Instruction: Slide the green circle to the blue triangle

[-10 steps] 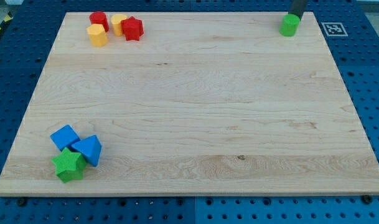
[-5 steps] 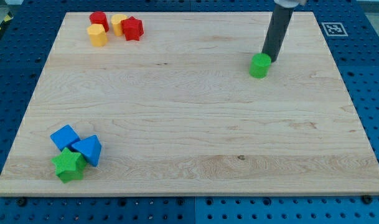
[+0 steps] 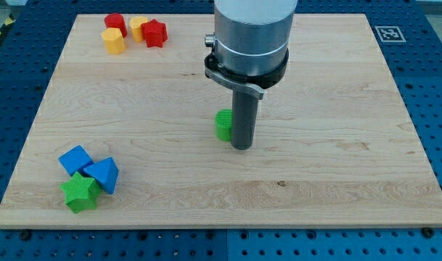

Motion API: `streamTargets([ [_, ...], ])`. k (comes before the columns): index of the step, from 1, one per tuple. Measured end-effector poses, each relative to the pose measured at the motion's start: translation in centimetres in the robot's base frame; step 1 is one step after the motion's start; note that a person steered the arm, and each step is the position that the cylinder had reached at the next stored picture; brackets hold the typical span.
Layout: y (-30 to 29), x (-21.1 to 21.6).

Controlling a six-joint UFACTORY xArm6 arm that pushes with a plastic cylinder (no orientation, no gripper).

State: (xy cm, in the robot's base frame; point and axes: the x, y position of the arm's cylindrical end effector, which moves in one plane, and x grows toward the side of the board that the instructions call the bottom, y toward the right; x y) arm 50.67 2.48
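Note:
The green circle (image 3: 223, 124) lies near the middle of the wooden board (image 3: 337, 167), partly hidden by my rod. My tip (image 3: 241, 148) rests on the board just right of the green circle, touching its right side. The blue triangle (image 3: 104, 175) lies at the view's lower left, far to the left of the green circle. It touches a blue cube (image 3: 75, 159) and a green star (image 3: 80, 193).
A red cylinder (image 3: 115, 23), a yellow cylinder (image 3: 114, 40), another yellow block (image 3: 138, 27) and a red star (image 3: 154, 33) are grouped at the view's top left. A marker tag (image 3: 390, 33) sits off the board at top right.
The green circle has slid from the top right corner down and left to the board's middle, with my tip following behind it.

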Motion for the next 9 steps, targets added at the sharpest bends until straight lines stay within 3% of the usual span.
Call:
streamTargets([
  [2, 6.5, -0.5],
  [3, 6.2, -2.0],
  [9, -8.5, -3.2],
])
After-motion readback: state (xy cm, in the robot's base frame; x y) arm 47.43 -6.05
